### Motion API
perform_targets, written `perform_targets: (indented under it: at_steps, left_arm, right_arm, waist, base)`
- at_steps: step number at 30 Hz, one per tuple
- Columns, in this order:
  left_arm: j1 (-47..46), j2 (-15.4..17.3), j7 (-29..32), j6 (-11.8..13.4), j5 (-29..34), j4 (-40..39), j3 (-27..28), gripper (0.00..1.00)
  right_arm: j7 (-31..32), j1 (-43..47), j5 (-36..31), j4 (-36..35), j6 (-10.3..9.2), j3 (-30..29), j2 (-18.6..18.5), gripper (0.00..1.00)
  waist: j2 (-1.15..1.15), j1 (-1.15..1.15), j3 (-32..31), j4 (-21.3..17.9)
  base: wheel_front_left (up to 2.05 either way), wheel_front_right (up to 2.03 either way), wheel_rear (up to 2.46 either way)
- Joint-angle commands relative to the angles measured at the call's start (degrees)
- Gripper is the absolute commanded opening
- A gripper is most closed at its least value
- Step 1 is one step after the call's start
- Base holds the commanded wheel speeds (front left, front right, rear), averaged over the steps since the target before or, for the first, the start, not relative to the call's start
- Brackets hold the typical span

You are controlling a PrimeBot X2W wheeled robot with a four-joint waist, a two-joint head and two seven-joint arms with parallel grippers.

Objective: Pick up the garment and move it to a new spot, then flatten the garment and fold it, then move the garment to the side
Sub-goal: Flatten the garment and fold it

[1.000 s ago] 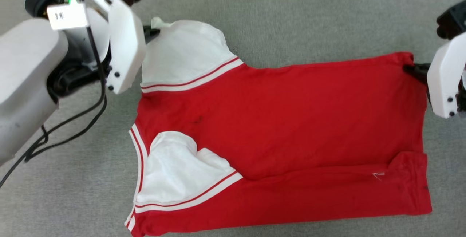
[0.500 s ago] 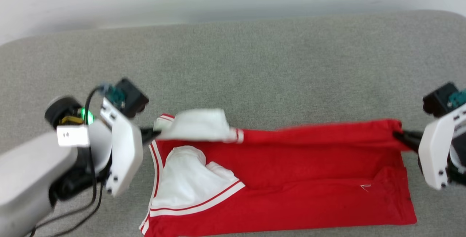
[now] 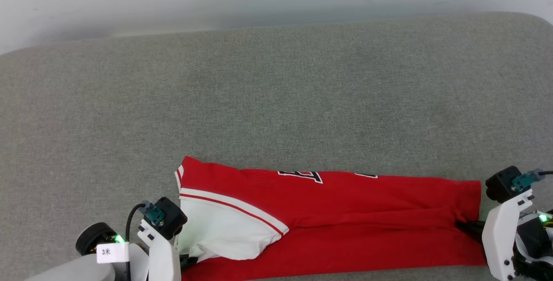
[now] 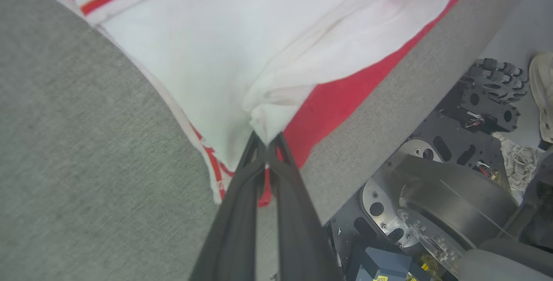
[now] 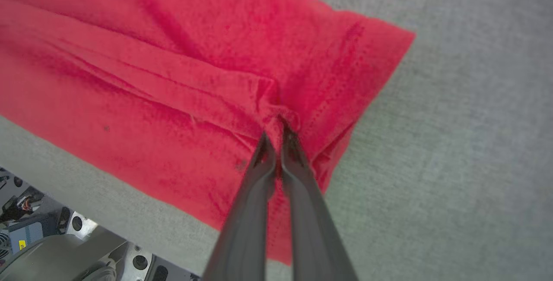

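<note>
Folded nearward now, the red white-sleeved jersey garment (image 3: 345, 212), clamped by left pincer (image 4: 267, 140) and right pincer (image 5: 278, 132), could slip off the grey bench (image 3: 276, 99) if overpulled.

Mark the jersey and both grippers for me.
red jersey (image 3: 345, 212), head view, on the folded red body.
left gripper (image 4: 267, 140), left wrist view, midway between its fingertips, shut on white cloth.
right gripper (image 5: 276, 132), right wrist view, midway between its fingertips, shut on red cloth.
</note>
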Motion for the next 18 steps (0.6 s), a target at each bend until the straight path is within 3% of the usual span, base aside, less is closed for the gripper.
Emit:
perform_targets:
  at_steps: [1, 3, 4, 5, 6, 12, 18]
  left_arm:
    - [1.00, -0.84, -0.83, 0.32, -0.24, 1.07, 0.12, 0.00]
    - [1.97, -1.95, -1.98, 0.41, -1.17, 2.41, 0.37, 0.00]
    - [2.15, -2.30, -3.04, 0.73, -1.20, 2.97, 0.82, 0.38]
    - [2.24, -2.64, -4.43, 1.12, -0.73, 3.29, 1.22, 1.00]
    - [2.47, -2.92, -5.57, 1.55, -0.18, 3.67, 1.35, 1.00]
    - [4.13, -2.43, -14.15, 4.97, 2.56, 2.40, 3.59, 1.00]
    - [6.24, -3.20, -26.42, 13.23, 6.30, 2.47, 7.84, 1.00]
  right_arm:
    - [-0.04, 0.92, -0.22, 1.19, -0.05, 0.30, 0.78, 0.00]
    - [-0.68, 0.72, -0.37, 2.86, -0.05, 0.43, 1.66, 0.00]
    - [-1.21, 0.52, -0.27, 3.62, -0.06, 0.00, 2.06, 0.00]
    - [-1.68, 0.22, -0.10, 4.06, -0.07, -0.43, 2.35, 0.35]
    - [-2.27, -0.03, -0.21, 4.00, -0.07, -0.68, 2.37, 1.00]
    - [-6.81, 0.19, -0.26, -0.20, -0.05, -3.51, -0.14, 1.00]
    - [-11.09, 2.56, 1.63, -3.06, -0.05, -10.63, -2.70, 1.00]
  waist:
    - [0.00, 0.00, 0.34, 0.03]
    - [0.00, 0.00, 0.39, 0.04]
    - [0.00, 0.00, 0.29, -0.01]
    - [0.00, 0.00, 0.14, -0.05]
    - [0.00, 0.00, -0.16, -0.04]
    - [0.00, 0.00, -2.28, -0.27]
    - [0.00, 0.00, -3.55, -0.21]
  base:
    - [0.00, 0.00, 0.00]
    - [0.00, 0.00, 0.00]
    - [0.00, 0.00, 0.00]
    - [0.00, 0.00, 0.00]
    - [0.00, 0.00, 0.00]
    - [0.00, 0.00, 0.00]
    - [0.00, 0.00, 0.00]
